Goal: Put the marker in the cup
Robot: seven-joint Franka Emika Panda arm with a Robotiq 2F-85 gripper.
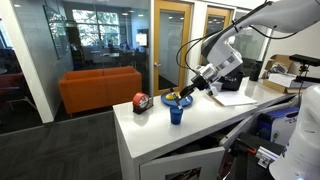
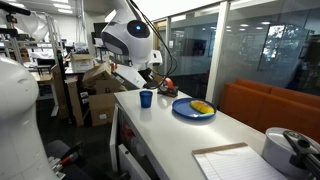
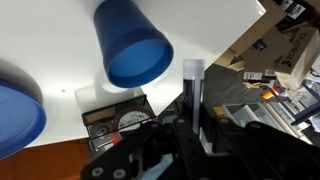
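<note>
The claw is clamped on the marker, seemingly gripping one end so the free tip can enter first. It hovers above the bench, just right of the cup, not yet over its mouth.

Arm stretched out, gripper pitched down and gripping.
White arm arcs in from above in both exterior views. The gripper tilts downward, jaws clamped on the marker. Dark fingers enter the wrist view from the bottom.
</note>
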